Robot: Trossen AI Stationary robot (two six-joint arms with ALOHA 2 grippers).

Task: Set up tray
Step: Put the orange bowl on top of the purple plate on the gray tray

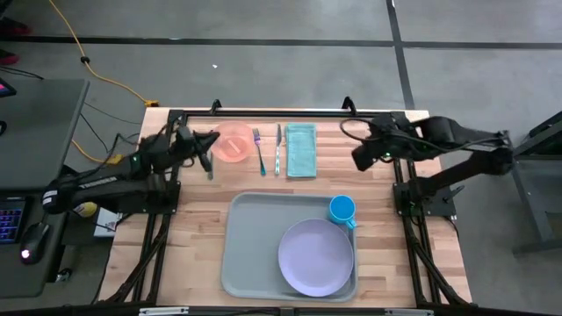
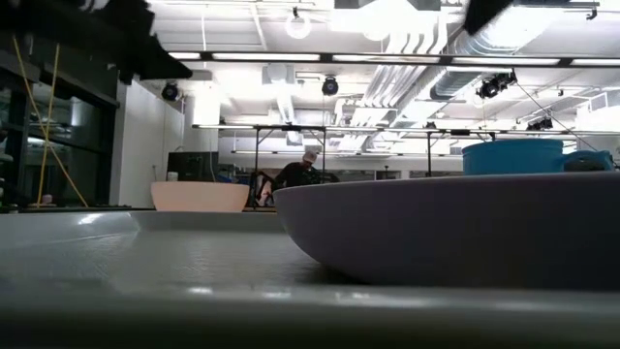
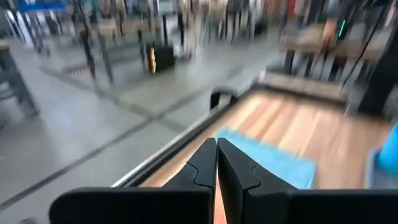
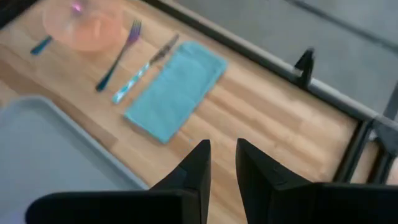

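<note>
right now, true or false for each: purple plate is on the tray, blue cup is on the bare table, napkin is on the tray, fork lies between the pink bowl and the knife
The purple plate is on the tray: true.
The blue cup stands on the bare table: false, it is on the tray beside the plate.
The napkin is on the tray: false, it lies on the wooden table behind the tray.
The fork lies between the pink bowl and the knife: true.

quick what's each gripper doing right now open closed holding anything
Left gripper: closed, empty, above the table's far left, near the pink bowl.
Right gripper: slightly open, empty, above the table's far right.
</note>
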